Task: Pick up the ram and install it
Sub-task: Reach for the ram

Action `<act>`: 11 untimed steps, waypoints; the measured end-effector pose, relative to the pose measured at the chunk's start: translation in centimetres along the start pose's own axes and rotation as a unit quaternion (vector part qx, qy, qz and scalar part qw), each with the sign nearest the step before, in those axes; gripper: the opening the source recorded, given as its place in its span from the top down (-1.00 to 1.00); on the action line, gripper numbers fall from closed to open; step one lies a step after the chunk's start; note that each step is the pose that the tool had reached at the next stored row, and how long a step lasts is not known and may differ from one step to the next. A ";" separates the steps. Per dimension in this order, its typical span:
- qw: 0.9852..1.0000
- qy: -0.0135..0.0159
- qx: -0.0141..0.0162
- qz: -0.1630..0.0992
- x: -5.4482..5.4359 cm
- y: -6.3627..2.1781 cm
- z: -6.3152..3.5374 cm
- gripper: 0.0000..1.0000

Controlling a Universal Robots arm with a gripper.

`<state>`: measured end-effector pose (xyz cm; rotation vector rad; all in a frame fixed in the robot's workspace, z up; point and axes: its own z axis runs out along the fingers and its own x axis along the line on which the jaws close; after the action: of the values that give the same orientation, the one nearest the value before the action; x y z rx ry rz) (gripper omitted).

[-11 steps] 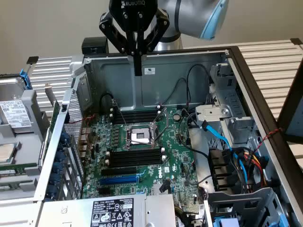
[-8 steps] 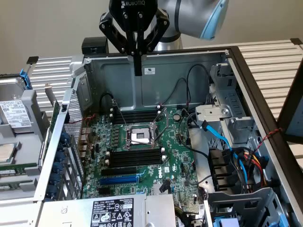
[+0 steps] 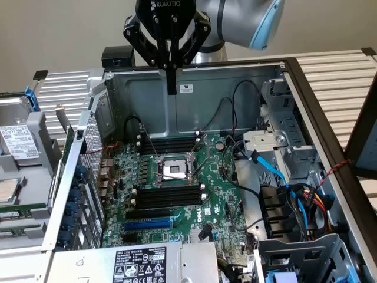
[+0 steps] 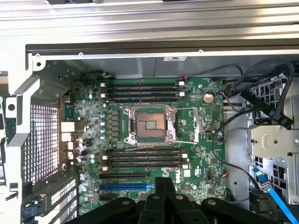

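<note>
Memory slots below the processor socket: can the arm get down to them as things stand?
Probably yes. The case lies open, the shut tool hangs above its back wall, and the black slots sit bare, with no cable seeming to cross them; the cables bunch toward the exterior view's right.

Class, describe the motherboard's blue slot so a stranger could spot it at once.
Inside the open computer case lies a green motherboard. From its metal socket, go past the black memory slots toward the labelled grey box. The long slot there is the only blue one.
</note>
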<state>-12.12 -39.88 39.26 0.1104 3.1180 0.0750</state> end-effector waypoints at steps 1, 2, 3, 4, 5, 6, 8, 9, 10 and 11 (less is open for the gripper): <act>1.000 0.000 0.000 0.000 0.0 0.00 0.00 0.78; 1.000 0.000 0.000 0.000 0.1 0.00 0.00 0.78; 1.000 0.000 0.000 0.000 0.1 -0.01 -0.01 0.78; 1.000 0.000 0.000 0.000 0.3 0.00 -0.01 0.78; 1.000 0.000 0.000 0.000 0.4 0.01 -0.01 0.78; 1.000 0.000 0.000 0.000 0.6 0.01 -0.01 0.78; 1.000 0.000 0.000 0.000 1.4 0.00 -0.03 0.78; 1.000 0.000 0.000 0.000 1.9 -0.02 -0.04 0.78; 1.000 0.000 0.000 0.000 2.3 -0.03 -0.04 0.75; 1.000 0.000 0.000 0.000 2.8 -0.03 -0.05 0.63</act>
<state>-14.88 -39.71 39.26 0.1105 3.1180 0.0751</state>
